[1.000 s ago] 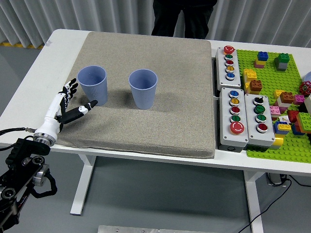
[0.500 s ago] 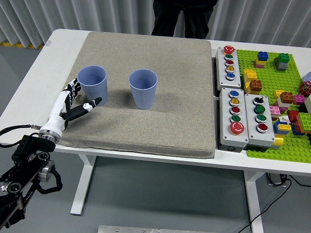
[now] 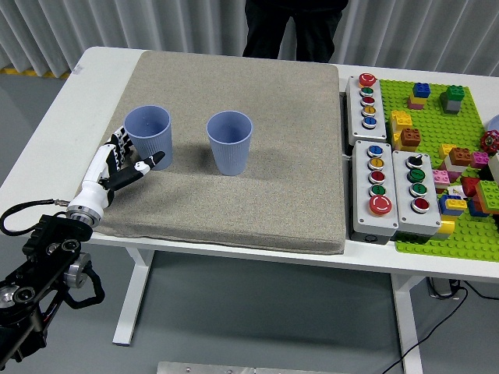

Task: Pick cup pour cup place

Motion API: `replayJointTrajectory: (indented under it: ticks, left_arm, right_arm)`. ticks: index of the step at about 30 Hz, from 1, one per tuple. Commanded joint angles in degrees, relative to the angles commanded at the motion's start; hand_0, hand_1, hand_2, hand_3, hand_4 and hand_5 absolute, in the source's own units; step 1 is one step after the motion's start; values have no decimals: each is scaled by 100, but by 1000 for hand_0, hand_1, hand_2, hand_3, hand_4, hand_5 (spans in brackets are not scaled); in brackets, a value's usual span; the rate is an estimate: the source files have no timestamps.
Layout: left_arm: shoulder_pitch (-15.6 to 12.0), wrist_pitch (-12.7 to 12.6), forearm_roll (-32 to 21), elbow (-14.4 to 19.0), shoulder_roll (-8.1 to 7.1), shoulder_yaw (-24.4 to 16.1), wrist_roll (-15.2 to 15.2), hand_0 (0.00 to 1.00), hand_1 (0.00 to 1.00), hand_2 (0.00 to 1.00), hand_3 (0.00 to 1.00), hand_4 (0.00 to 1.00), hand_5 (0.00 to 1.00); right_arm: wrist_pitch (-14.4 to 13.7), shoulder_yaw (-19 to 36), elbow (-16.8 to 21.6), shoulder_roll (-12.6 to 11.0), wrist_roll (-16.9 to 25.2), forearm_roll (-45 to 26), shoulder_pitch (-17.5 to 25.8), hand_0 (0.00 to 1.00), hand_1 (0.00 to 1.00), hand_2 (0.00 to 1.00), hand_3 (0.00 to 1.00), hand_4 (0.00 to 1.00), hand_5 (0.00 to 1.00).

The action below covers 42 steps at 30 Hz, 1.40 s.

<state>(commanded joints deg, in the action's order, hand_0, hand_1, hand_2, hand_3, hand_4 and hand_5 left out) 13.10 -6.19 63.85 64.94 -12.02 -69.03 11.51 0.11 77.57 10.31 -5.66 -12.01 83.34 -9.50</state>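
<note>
On the grey mat point(image 3: 257, 171) sit two blue cups — left cup point(image 3: 149, 136) and right cup point(image 3: 230, 142), both upright. Left hand point(image 3: 122, 160) is right beside the left cup, fingers spread, holding nothing — maybe just touching it, hard to tell.
</note>
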Motion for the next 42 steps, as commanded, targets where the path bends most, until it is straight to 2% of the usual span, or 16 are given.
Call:
replayJointTrajectory:
  ticks: [1, 6, 7, 18, 29, 42]
  left_arm:
    - [-3, 6, 13, 1, -1, -2, 2, 971, 968, 998, 998, 754, 34]
    - [-30, 26, 93, 8, -10, -27, 8, 971, 968, 998, 998, 754, 34]
    - [-31, 25, 94, 8, -11, -28, 7, 975, 966, 998, 998, 720, 2]
    - [24, 20, 67, 13, -10, -6, -8, 977, 966, 998, 998, 719, 2]
    - [52, 64, 1, 32, 35, 52, -5, 979, 963, 998, 998, 747, 14]
    - [201, 29, -77, -96, 63, 67, 11, 982, 964, 998, 998, 779, 54]
  right_arm:
    - [0, 3, 0, 0, 0, 4, 3, 697, 689, 625, 607, 78, 266]
    - [2, 22, 0, 3, 0, 31, 23, 697, 689, 625, 607, 78, 266]
    - [2, 23, 0, 3, 0, 33, 24, 697, 689, 625, 607, 78, 264]
    - [-2, 7, 0, -3, 3, 1, -9, 697, 689, 625, 607, 79, 264]
    - [-8, 35, 0, -1, 5, 11, -20, 697, 689, 625, 607, 79, 264]
    - [-12, 37, 0, -3, 5, 5, -41, 697, 688, 624, 607, 83, 269]
